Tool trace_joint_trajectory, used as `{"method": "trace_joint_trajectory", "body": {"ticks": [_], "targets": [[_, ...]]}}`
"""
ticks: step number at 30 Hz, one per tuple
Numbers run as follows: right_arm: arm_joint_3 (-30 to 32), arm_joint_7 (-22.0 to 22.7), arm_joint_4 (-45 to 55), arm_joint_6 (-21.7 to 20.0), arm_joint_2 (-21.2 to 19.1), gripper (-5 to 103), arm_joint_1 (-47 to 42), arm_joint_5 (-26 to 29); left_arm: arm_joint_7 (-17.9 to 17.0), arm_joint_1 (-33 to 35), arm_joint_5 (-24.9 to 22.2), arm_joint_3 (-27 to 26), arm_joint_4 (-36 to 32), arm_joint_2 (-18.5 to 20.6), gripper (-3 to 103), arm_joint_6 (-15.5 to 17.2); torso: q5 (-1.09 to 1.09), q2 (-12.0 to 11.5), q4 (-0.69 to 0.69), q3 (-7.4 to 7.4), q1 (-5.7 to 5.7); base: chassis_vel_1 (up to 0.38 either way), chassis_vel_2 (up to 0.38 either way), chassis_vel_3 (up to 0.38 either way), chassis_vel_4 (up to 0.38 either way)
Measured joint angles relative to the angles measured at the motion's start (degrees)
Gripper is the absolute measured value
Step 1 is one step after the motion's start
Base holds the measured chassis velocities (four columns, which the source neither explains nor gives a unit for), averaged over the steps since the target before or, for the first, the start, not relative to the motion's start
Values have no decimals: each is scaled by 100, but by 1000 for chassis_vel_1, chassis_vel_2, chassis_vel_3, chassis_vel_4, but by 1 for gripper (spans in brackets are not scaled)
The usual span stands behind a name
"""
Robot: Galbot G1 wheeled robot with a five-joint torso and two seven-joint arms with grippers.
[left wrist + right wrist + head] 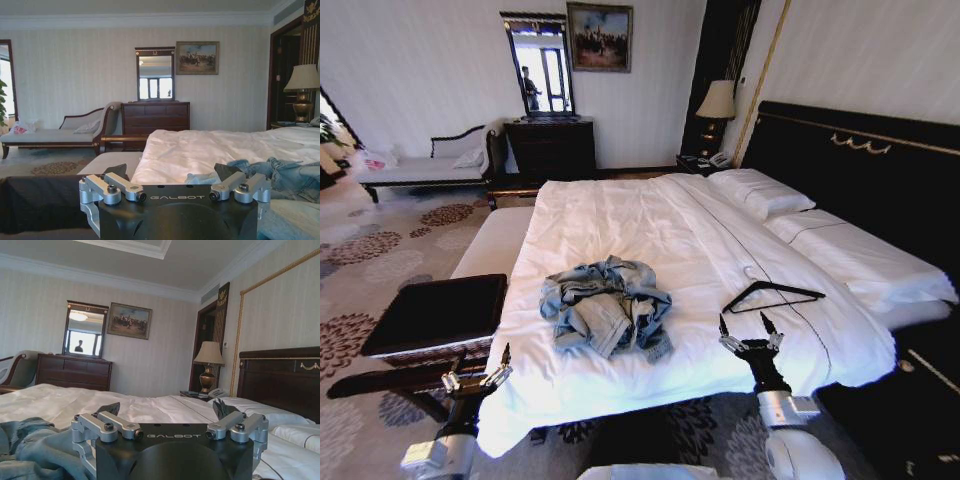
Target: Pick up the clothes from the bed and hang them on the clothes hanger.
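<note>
Bed (620, 215): crumpled clothes (608, 305), clothes hanger (772, 294) lying apart | left gripper (477, 372): jaws apart, empty, off bed edge | right gripper (750, 330): jaws apart, empty, near hanger

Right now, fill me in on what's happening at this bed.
Nothing is being held yet. The denim jacket lies crumpled on the white bed near its foot, and the black clothes hanger lies flat on the duvet beside it, apart from it. The left gripper hovers at the bed's foot corner by the dark bench, jaws open. The right gripper hovers just short of the hanger, jaws open too.
</note>
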Motion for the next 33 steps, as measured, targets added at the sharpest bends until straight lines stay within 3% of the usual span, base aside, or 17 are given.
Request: {"method": "trace_joint_trajectory", "body": {"ticks": [15, 25, 28, 30, 32, 33], "targets": [[-33, 77, 0, -28, 7, 100, 2, -94, 0, 11, -22, 2, 21, -12, 99, -10, 3, 0, 0, 1, 1, -150, 23, 147, -29], [-125, 253, -20, -132, 137, 100, 83, -151, -6, -16, -106, -15, 87, 35, 99, 11, -1, 1, 0, 0, -1, -29, 3, 20, -1], [-260, 332, 50, -423, 377, 100, 171, 285, -16, -42, -164, -40, 152, 50, 99, 43, 1, 1, 0, -1, -2, 0, 0, 0, 0], [-368, 320, 145, -957, 969, 100, 384, 881, -24, -66, -382, -78, 190, 96, 99, 130, 1, 0, -1, 0, -1, 0, 0, 0, 0], [-401, 321, 156, -1165, 1184, 100, 497, 1138, -28, -65, -421, -95, 190, 109, 99, 151, 2, 0, 0, 0, -1, 0, 0, 0, 0], [-456, 321, 173, -1463, 1512, 100, 685, 1583, -27, -65, -433, -115, 189, 119, 99, 163, 4, 0, -1, 0, -1, 0, 0, 0, 0]]}}
